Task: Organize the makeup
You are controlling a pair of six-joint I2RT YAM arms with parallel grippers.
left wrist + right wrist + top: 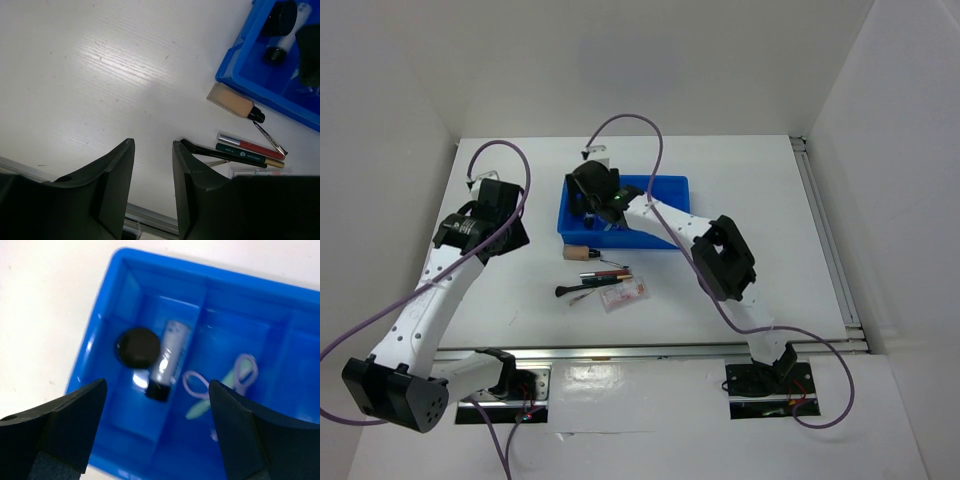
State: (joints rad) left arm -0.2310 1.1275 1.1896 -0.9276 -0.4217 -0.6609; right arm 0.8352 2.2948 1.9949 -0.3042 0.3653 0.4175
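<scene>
The right claw point(156, 390) hangs spread wide and empty over the blue tray point(125, 260), its dark fingers point(75, 420) framing one end compartment; in that compartment lie a round black cap point(137, 346) and, just beside it, a silver tube point(169, 357) with a black end; grey marks on the tube are too blurred to read; the next compartment holds a looped lilac and pale green piece point(235, 375). The left claw point(151, 150) hovers over the white table point(100, 75), jaws parted by a narrow gap with nothing between them. The remaining makeup lies loose on the table just outside the tray's long wall; a tan stub point(232, 100) with a black cap is nearest the tray, close to it but apart; past it a thin silver-tipped stick point(270, 137) lies slanted; a red tube point(250, 146) with a silver end and a dark green pencil point(242, 154) with a gold end lie side by side, the pencil bearing pale lettering too small to read; a black brush point(200, 149) runs alongside them, its tip near the left claw's finger; a pinkish clear packet point(623, 295) lies at the cluster's edge, farthest from the tray, its printing illegible. Seen from above, the cluster sits between the tray and the arms' bases.
</scene>
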